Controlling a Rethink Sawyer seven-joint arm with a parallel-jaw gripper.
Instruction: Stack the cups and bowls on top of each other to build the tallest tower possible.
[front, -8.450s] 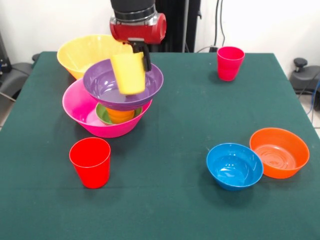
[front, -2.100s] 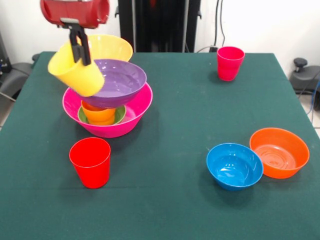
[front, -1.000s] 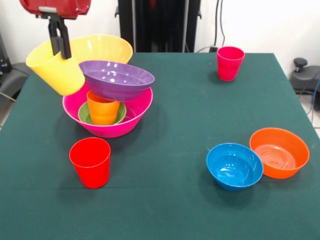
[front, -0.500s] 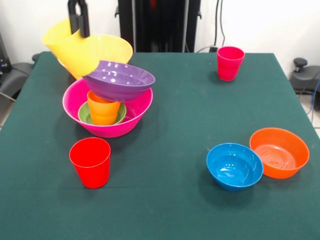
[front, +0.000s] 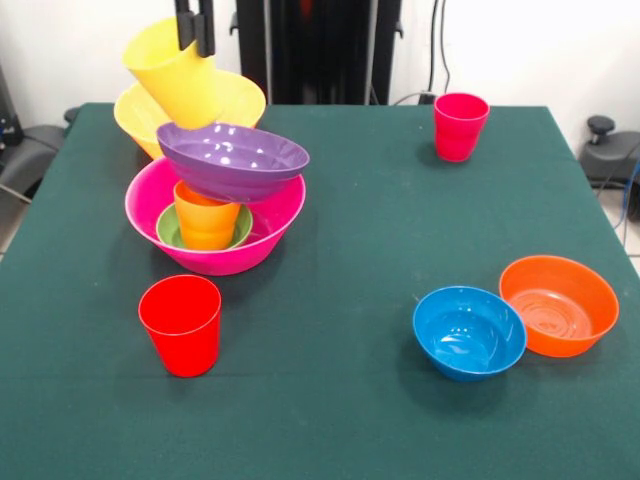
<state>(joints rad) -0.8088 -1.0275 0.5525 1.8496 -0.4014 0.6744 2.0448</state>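
Note:
My gripper (front: 196, 35) comes down at the top left, shut on the rim of the yellow cup (front: 180, 80), held tilted above the purple bowl (front: 232, 160). The purple bowl sits tilted on the orange cup (front: 206, 222), which stands in the small green bowl (front: 235, 230) inside the big hot-pink bowl (front: 270, 225). The big orange-yellow bowl (front: 240, 100) stands behind the tower. The red cup (front: 181, 324) stands in front of it. The crimson-pink cup (front: 460, 125) is at the far right. The blue bowl (front: 469, 332) and orange bowl (front: 558, 305) sit side by side at the near right.
The green table (front: 360, 220) ends at its far edge just behind the orange-yellow bowl. The robot's black pedestal (front: 320, 50) stands behind the table's far side.
My gripper has carried the yellow cup from left of the tower up and to the right, over the purple bowl. The purple bowl tilted on the orange cup a second ago and has stayed so.

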